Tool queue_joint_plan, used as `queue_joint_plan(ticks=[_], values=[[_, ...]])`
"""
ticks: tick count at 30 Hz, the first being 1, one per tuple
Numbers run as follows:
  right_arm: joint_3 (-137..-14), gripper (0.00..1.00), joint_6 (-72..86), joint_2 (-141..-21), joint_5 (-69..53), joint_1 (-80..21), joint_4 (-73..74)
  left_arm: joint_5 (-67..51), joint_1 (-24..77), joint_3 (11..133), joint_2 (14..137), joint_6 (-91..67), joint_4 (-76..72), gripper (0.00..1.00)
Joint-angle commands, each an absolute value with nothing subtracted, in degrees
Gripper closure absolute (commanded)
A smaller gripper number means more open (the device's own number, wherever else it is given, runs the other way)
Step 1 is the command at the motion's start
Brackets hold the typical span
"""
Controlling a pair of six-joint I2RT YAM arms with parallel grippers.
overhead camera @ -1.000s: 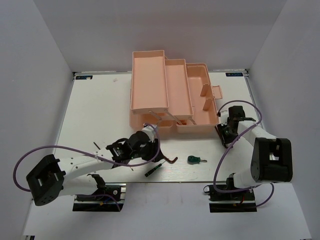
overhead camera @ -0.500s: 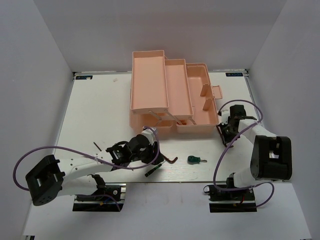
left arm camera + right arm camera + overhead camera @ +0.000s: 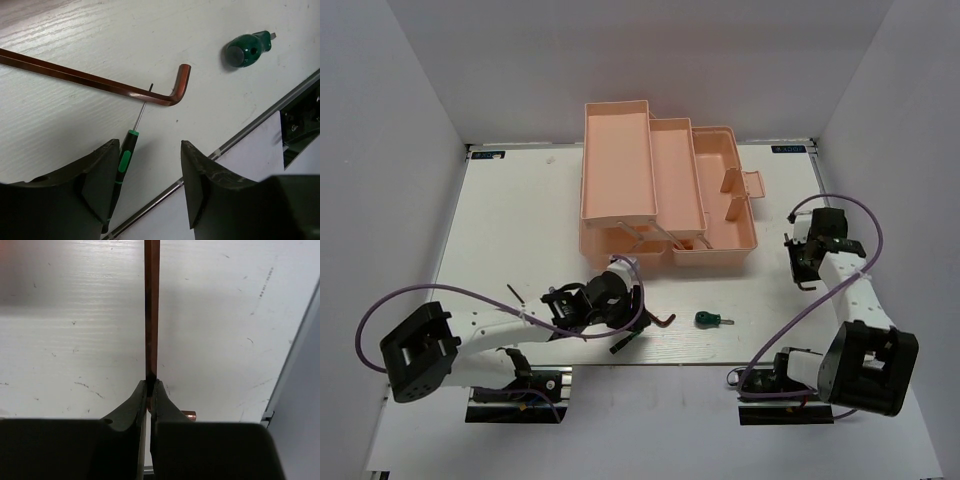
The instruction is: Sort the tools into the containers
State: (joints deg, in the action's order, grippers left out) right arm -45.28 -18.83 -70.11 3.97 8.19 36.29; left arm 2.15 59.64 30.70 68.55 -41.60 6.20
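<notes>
The salmon-pink toolbox (image 3: 618, 165) stands open at the back middle, its tray compartments stepped out. My left gripper (image 3: 626, 322) is open and low over the table in front of it. In the left wrist view (image 3: 150, 185) a black-green screwdriver (image 3: 122, 159) lies just inside the left finger (image 3: 102, 175). A brown L-shaped hex key (image 3: 100, 82) lies just beyond it and a stubby green screwdriver (image 3: 247, 49) farther right. My right gripper (image 3: 806, 270) is right of the toolbox, shut on a copper-brown hex key (image 3: 151, 310).
A small dark hex key (image 3: 513, 292) lies alone on the table at the left. The green screwdriver (image 3: 708, 319) and the brown hex key (image 3: 664, 320) lie near the table's front edge, whose metal rail (image 3: 250, 131) runs close under my left gripper.
My right gripper has moved right, away from the toolbox's corner. My left gripper has shifted slightly toward the front edge, over the black-green screwdriver.
</notes>
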Motion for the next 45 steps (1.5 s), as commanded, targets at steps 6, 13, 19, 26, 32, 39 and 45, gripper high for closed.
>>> queue_joint_plan(ticks=[6, 13, 19, 26, 32, 39, 45], values=[[-57.45, 1.00, -19.86, -60.03, -13.14, 9.23, 43.14, 9.39, 60.38, 37.70, 74.51, -48.16, 10.88, 0.34], [-69.77, 1.00, -16.09, -70.47, -31.54, 5.29, 43.86, 13.01, 61.52, 48.59, 85.32, -55.10, 21.26, 0.39], [-79.18, 1.00, -11.96, -86.56, -32.89, -2.26, 40.97, 16.17, 63.46, 54.67, 90.43, -62.22, 30.74, 0.41], [-84.02, 0.77, -4.84, -95.53, -25.31, -5.97, 37.01, 19.24, 65.21, 56.07, 91.14, -68.90, 36.19, 0.40], [-80.09, 0.46, -4.13, -92.21, -27.33, -5.98, 34.38, 19.78, 65.21, 59.33, 95.18, -71.97, 38.84, 0.40], [-68.57, 0.46, -4.22, -82.54, -29.00, -5.45, 30.24, 21.53, 64.69, 63.19, 99.39, -74.87, 38.85, 0.40], [-64.25, 0.46, -3.69, -78.23, -31.73, -4.92, 29.53, 21.01, 64.69, 62.06, 102.47, -76.11, 38.32, 0.68]])
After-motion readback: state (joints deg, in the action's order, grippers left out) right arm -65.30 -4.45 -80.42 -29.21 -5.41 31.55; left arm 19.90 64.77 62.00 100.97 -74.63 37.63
